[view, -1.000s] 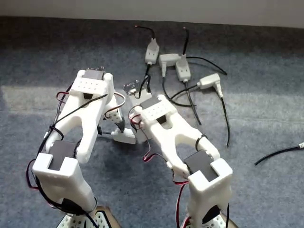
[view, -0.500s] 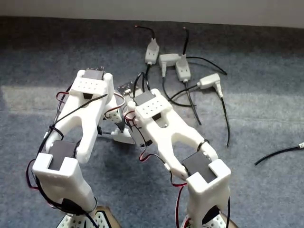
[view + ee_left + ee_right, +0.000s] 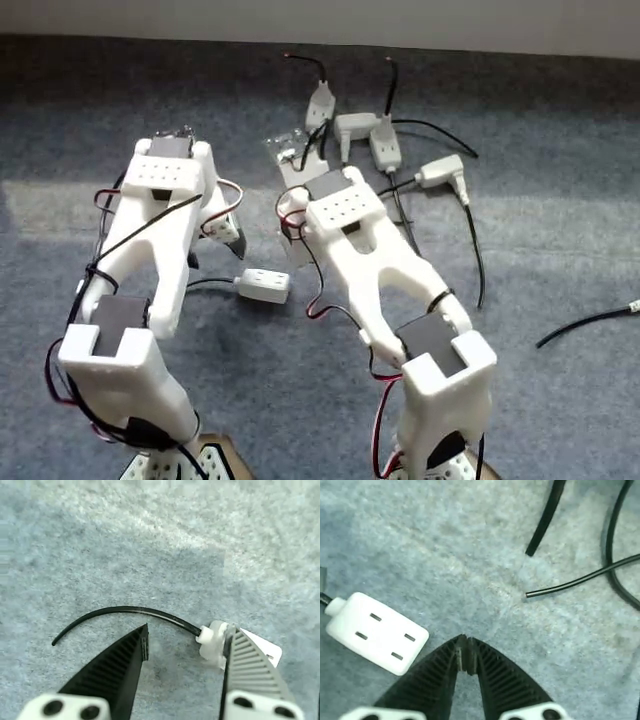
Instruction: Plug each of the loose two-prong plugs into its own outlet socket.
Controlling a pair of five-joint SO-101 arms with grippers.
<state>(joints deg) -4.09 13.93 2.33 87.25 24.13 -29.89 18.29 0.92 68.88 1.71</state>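
Left wrist view: my L claw (image 3: 189,632) is spread wide and grips nothing, one finger beside the cabled end of the socket block (image 3: 212,640), lower right of frame. R claw (image 3: 465,650) is closed and empty, tips just beside the block, slots up. High view: loose plugs (image 3: 385,148) at upper centre, close together. Rec.: L pins block w/o covering slots; R opens, takes a plug by its body, prongs free.
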